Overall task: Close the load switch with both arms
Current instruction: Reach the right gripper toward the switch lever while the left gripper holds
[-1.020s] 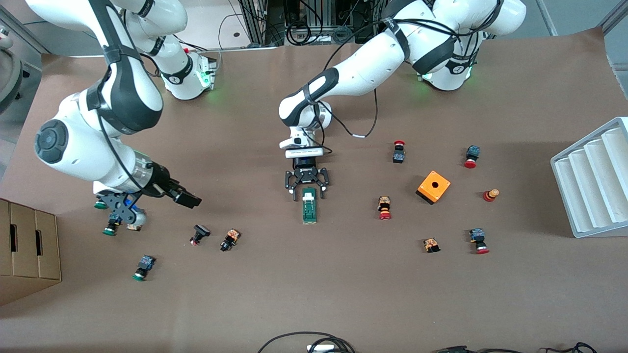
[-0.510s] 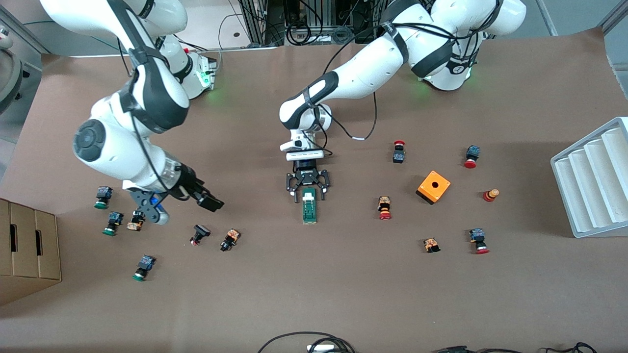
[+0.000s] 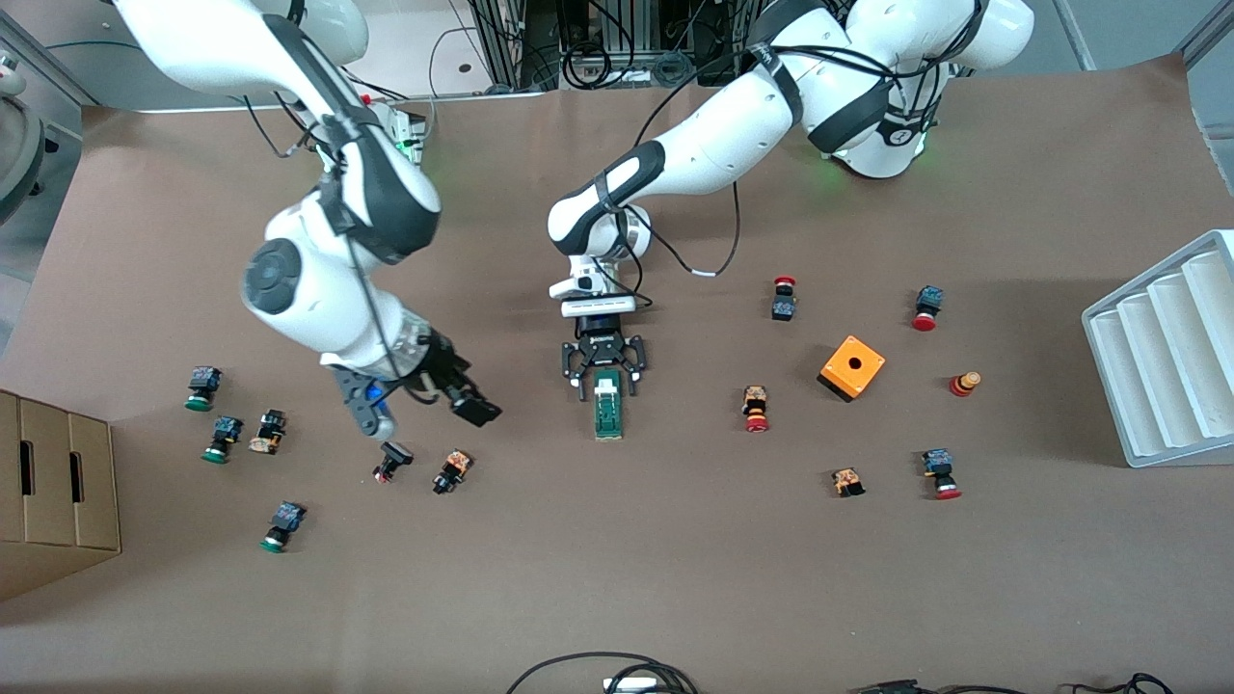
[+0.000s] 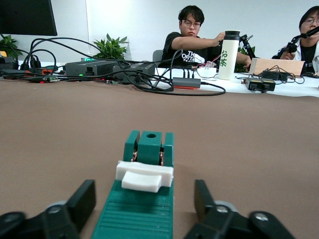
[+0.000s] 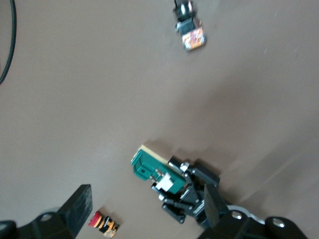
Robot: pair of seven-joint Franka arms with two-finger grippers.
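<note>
The load switch, a narrow dark-green block with a white lever, lies at the middle of the table. My left gripper sits low at the switch's end that faces the arms' bases. It is open, one finger on each side of the green body, with a gap on both sides. My right gripper hangs open and empty above the table, toward the right arm's end from the switch. In the right wrist view the switch and the left gripper show between the right gripper's fingers.
Two small push-buttons lie just under the right gripper, several more toward the right arm's end. An orange cube box and more buttons lie toward the left arm's end, with a white ribbed tray. A cardboard box stands at the right arm's edge.
The right arm has swung from its end of the table toward the switch in the middle, gripper open. The left gripper has stayed round the switch's end.
</note>
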